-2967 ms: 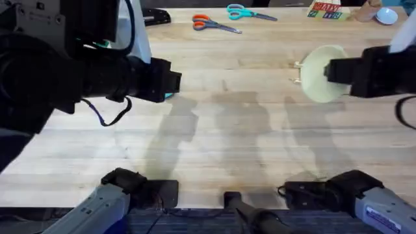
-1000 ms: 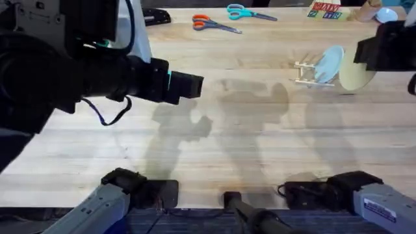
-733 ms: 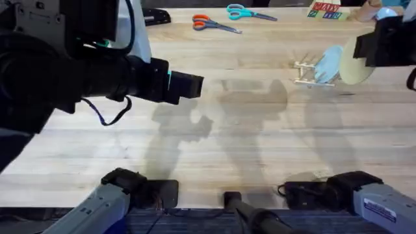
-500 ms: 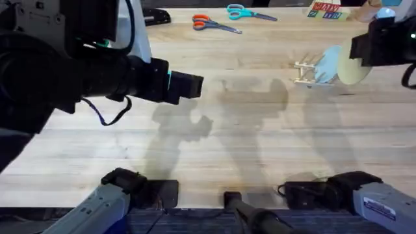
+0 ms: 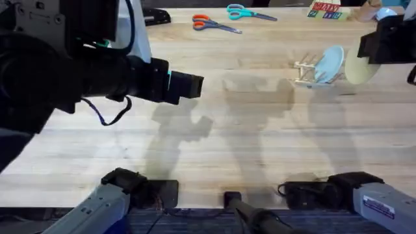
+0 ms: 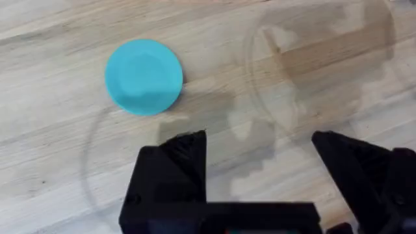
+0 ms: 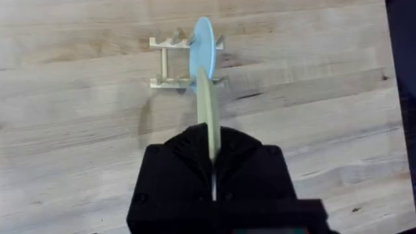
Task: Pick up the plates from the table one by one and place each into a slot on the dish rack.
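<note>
Orange-handled scissors [image 5: 214, 25], teal-handled scissors [image 5: 250, 12] and a colourful box [image 5: 324, 10] along the far edge.

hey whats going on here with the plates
The right robot arm is loading plates into a dish rack on the table. The right gripper holds the yellow plate on edge above the rack, where a pale blue plate already stands in a slot. The left gripper hovers open over the table, with the turquoise plate lying flat beyond its fingers.
</note>
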Controlling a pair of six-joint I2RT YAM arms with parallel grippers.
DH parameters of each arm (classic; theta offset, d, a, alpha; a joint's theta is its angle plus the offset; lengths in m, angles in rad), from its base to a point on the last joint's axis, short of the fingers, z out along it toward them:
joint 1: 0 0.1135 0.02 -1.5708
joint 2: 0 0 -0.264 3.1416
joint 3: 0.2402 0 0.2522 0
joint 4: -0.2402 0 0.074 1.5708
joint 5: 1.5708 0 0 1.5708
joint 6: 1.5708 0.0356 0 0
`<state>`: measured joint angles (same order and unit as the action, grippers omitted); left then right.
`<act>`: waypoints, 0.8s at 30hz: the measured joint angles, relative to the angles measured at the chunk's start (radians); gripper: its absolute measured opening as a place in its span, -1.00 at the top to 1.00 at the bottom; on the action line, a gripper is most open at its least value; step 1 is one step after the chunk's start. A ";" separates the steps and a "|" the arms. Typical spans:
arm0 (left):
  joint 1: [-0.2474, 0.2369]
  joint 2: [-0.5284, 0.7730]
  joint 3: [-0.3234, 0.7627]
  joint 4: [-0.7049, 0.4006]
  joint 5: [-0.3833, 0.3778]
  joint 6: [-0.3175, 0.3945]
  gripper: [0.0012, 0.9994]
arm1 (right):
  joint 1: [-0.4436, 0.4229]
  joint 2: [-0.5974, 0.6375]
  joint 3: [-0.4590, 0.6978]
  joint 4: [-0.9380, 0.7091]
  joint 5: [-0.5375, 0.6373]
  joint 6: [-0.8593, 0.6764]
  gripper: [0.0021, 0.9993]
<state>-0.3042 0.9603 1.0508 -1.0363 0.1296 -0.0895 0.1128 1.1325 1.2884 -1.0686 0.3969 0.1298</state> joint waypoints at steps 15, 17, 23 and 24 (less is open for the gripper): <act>0.000 0.000 0.000 0.000 0.000 0.000 -0.99 | 0.000 0.017 0.000 0.037 0.000 0.034 0.94; 0.000 0.000 0.000 0.000 0.000 0.000 -0.99 | 0.000 0.033 0.000 0.049 0.000 0.034 0.94; 0.000 0.000 0.000 0.000 0.000 0.000 -0.99 | 0.000 0.067 0.000 0.075 0.000 0.034 0.94; 0.000 0.000 0.000 0.000 0.000 0.000 -0.99 | 0.000 0.071 0.000 0.076 0.000 0.034 0.94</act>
<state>-0.3042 0.9603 1.0508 -1.0363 0.1295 -0.0895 0.1127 1.2031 1.2884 -0.9931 0.3969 0.1642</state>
